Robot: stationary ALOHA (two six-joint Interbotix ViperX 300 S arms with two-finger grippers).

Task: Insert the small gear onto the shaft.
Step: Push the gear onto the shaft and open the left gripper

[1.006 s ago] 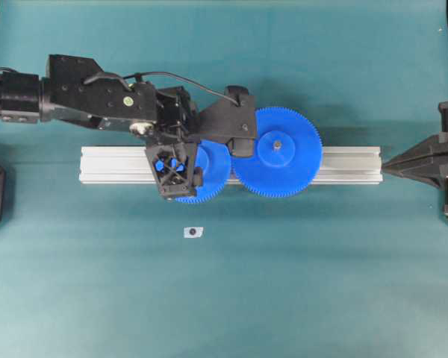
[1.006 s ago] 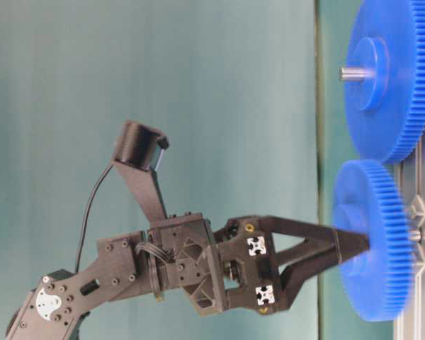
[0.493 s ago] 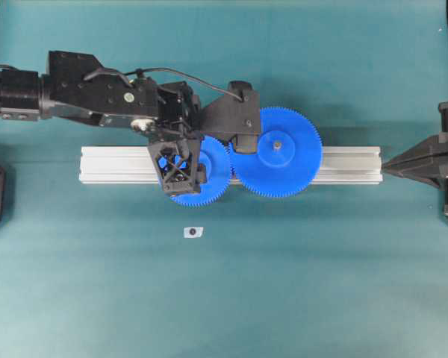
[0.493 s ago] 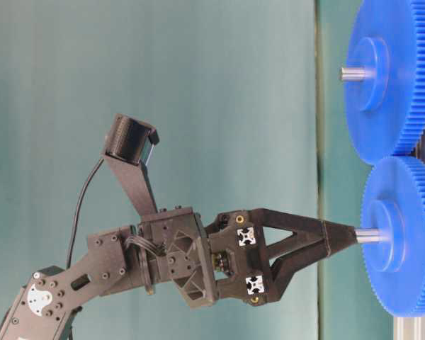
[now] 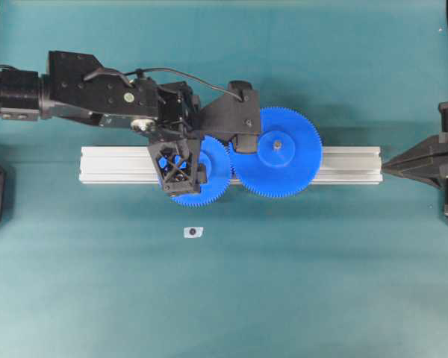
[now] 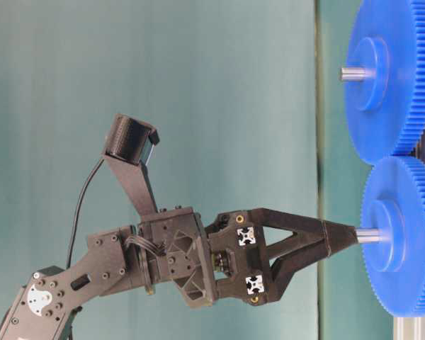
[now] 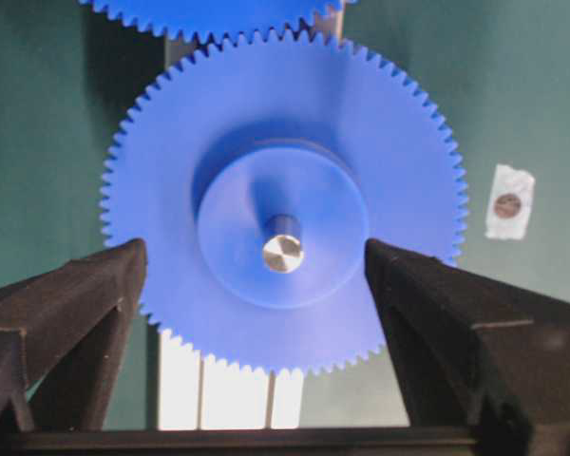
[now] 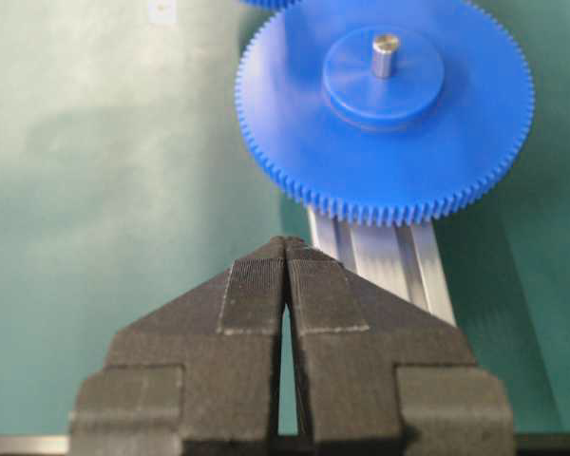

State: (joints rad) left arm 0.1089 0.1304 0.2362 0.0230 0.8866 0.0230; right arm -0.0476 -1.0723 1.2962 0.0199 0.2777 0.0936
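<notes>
**Small gear seated; release hazard**

In the left wrist view, the left gripper (image 7: 256, 313) stood wide open, its fingers (image 7: 66, 304) flanking the small gear (image 7: 283, 204) and holding nothing. The gear sat on the shaft (image 7: 283, 252), whose tip protruded through the hub. Beyond it, its teeth met the wider gear (image 5: 278, 152) on the aluminium rail (image 5: 343, 164). Risk: a tilted retreat could snag a finger on the teeth and drag the gear off. The right gripper (image 8: 287, 275), pressed closed and empty, was parked well apart.
</notes>
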